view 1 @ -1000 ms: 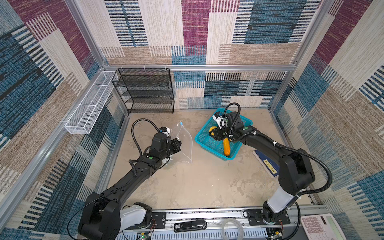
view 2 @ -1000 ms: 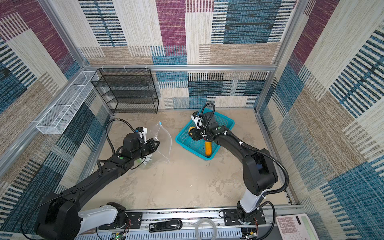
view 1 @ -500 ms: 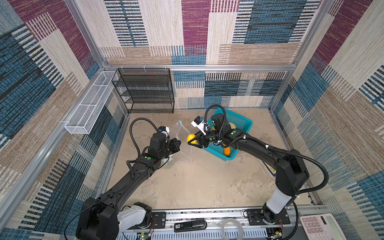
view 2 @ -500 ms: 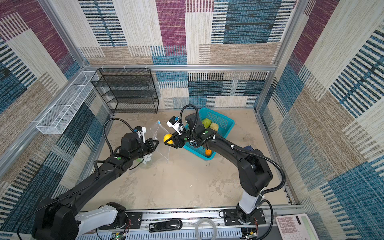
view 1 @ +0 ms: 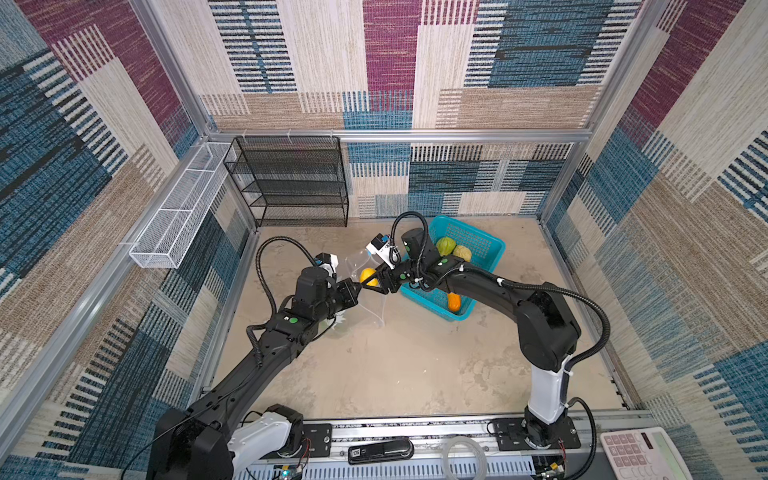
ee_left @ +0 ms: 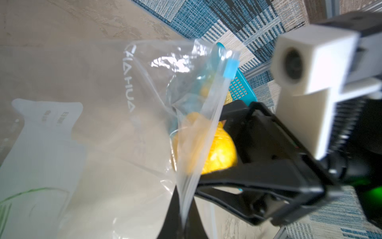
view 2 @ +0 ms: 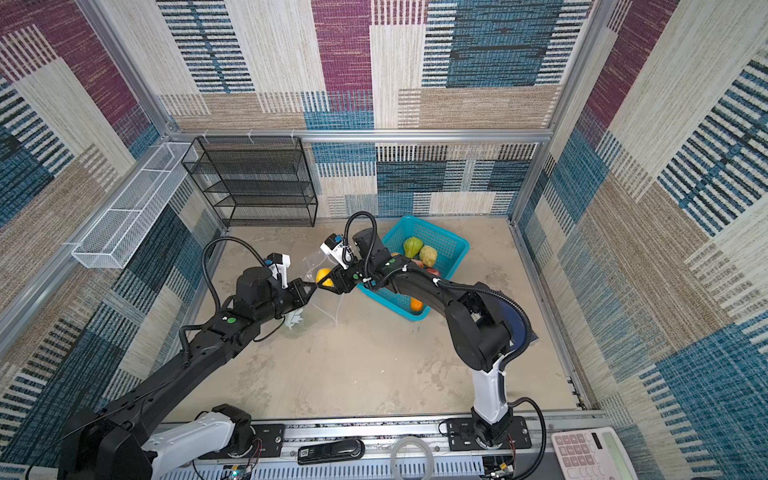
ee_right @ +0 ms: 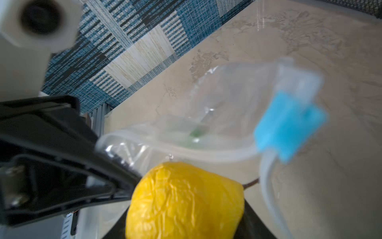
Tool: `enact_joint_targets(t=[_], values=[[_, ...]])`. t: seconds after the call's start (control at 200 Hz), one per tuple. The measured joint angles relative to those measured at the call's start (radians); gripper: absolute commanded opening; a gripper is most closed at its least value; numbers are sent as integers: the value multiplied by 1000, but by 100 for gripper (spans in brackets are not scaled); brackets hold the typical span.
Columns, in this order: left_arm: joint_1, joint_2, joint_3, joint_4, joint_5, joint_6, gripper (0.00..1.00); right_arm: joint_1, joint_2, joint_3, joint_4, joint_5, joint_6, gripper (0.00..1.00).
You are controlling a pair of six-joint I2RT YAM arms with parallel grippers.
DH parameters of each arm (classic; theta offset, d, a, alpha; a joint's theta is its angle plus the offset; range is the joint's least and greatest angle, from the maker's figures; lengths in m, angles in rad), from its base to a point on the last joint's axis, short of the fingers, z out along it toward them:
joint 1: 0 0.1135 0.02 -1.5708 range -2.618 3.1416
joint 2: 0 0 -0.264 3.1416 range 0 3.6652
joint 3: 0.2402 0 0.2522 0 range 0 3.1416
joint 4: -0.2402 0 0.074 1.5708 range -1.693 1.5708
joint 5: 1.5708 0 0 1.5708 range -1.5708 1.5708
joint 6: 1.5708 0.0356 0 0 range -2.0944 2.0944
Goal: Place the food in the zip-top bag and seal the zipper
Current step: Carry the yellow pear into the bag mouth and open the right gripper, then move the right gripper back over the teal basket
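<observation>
The left gripper [view 1: 357, 286] is closed; in the left wrist view its two black fingers [ee_left: 169, 223] pinch the thin clear zipper [ee_left: 210, 115] of the zip-top bag [ee_left: 103, 99]. The strip runs away from these fingertips to the light-blue slider [ee_left: 229, 69], which sits at its far end, well apart from them; the body of the bag reaches from the pinch down to the tabletop [view 1: 395, 365], and the white label patch [ee_left: 47, 128] lies on the bag wall, away from the fingers.

The right gripper [view 1: 371, 281] is closed on a yellow fruit [view 1: 367, 275]; the fruit sits between its two fingers and fills the gap. In both top views the tips of the two grippers nearly meet, so the fruit is just beside the left fingertips; in the right wrist view the fruit [ee_right: 186, 200] is at the open mouth of the bag, with the zipper rim [ee_right: 186, 148] curving just beyond it; whether it has crossed the rim, I cannot tell.

Behind the right gripper stands the turquoise basket [view 1: 486, 249]; in it lie a green fruit [view 1: 444, 246], a pale yellow-green fruit [view 1: 462, 252] and an orange piece [view 1: 454, 302], all well apart from both pairs of fingers.
</observation>
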Motion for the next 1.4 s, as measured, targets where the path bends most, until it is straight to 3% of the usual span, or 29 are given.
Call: enact_joint_targets(t=[0.265,0.651,1.192,1.397], values=[[-1,-12,0,5,7,0,0,20,23,3,-24,129,7,49],[-1,19,-17,28,8,-6,0,40,23,3,-47,249,7,76],[-1,10,-49,58,-18,-14,0,40,-86,-13,-45,233,6,79],[-1,14,-60,64,-21,-27,0,16,-124,12,-90,364,-5,79]])
